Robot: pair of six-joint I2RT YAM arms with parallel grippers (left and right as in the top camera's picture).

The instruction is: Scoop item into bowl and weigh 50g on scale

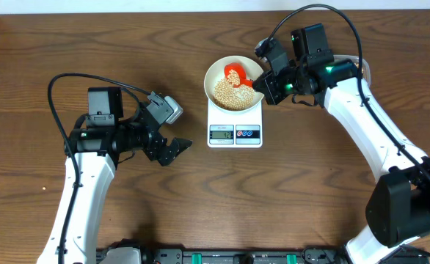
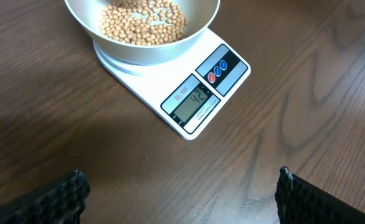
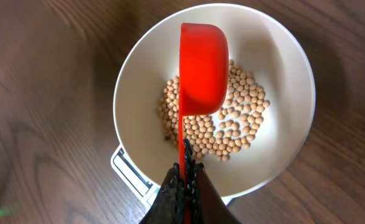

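A white bowl stands on the white scale and holds a layer of tan beans. My right gripper is shut on the handle of a red scoop, which is turned on its side above the beans in the bowl. My left gripper is open over bare table, in front and to the left of the scale, with nothing between its fingers.
The scale's grey display and round buttons face the table's front. A pale rim shows behind the right arm at the back right. Dark wooden tabletop lies around the scale.
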